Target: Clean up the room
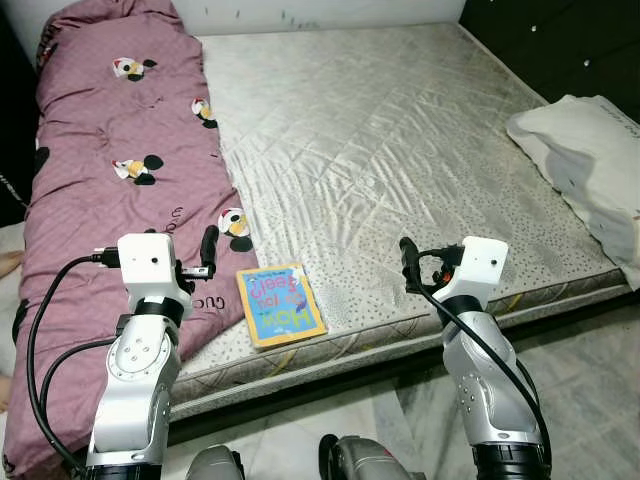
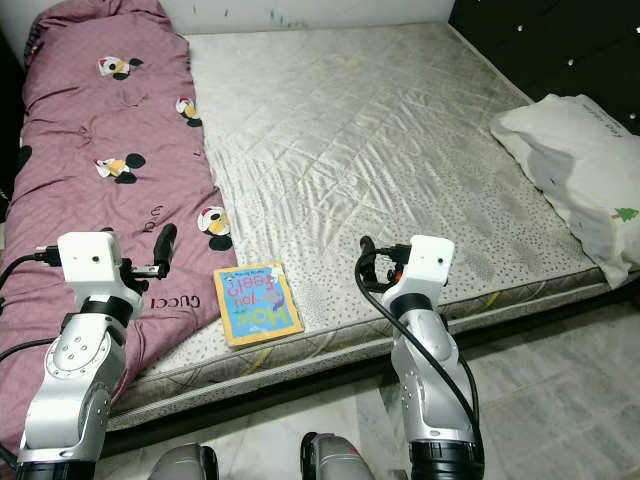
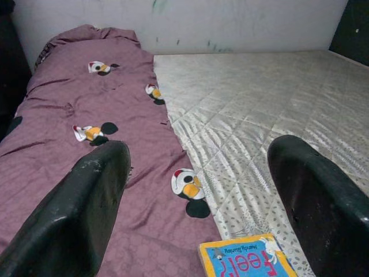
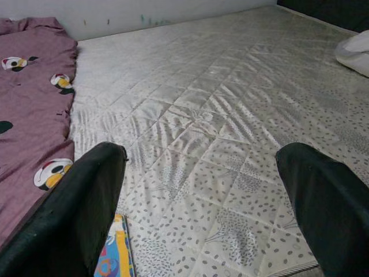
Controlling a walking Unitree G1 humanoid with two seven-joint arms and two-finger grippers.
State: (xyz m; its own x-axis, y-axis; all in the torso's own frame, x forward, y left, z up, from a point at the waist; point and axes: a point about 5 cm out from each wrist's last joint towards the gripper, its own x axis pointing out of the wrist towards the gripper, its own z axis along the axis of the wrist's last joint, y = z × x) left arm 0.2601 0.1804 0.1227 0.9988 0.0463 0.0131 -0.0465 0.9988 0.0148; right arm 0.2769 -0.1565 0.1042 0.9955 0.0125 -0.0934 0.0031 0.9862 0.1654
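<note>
Both pincers hover with fingers spread wide and nothing between them: your left pincer [image 1: 207, 250] sits just beside the book [image 1: 280, 304], over the edge of the purple blanket [image 1: 110, 180], and your right pincer [image 1: 410, 265] is well apart from the book on its other side, above the bare mattress [image 1: 400, 140]. You'll find the book lying flat near the front edge of the mattress, one side touching the blanket's hem. Judging by its look, it is a thin, light children's book, fairly stiff but with a glossy cover that may slip. Lying flat on a soft surface, it offers little to pinch, so I'd have you take it by the edge nearest the mattress's front, pressing one finger into the padding to get under it. Far from the book, a white pillow [image 1: 590, 160] rests at the mattress's right side.
</note>
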